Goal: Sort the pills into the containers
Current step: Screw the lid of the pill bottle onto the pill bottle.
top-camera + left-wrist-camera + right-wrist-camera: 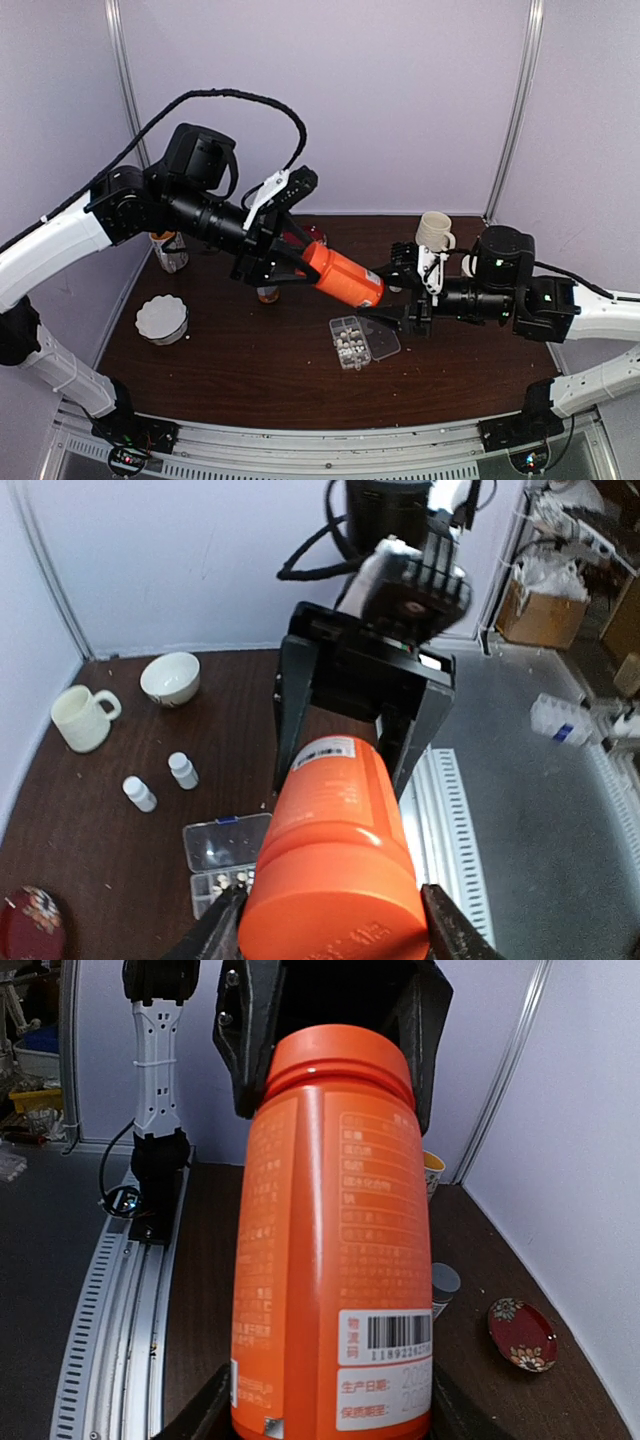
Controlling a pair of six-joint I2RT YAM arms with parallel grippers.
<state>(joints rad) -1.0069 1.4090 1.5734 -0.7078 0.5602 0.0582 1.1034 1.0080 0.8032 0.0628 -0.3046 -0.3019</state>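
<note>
Pills [349, 347] lie as a pale cluster in the cells of the clear organizer box [335, 327]. The box sits flat on the dark surface [250, 370] with its hinged lid [382, 338] folded open beside it. The tablets are tiny and hard, light and apt to roll or bounce. I judge them far too small for me to pinch one at a time, so tipping them out of a vessel suits them better.

What I hold in the air near the box is the orange bottle [343, 277], slung between my two arms. My left jaws are clamped on its cap [330, 905] end, my right jaws on the base end by the barcode label [385, 1335]. The bottle is round, rigid, glossy plastic with a stepped cap. It looks slick enough to turn in a loose grip, so I would take the cap by its side wall and pin the body square across its width.
</note>
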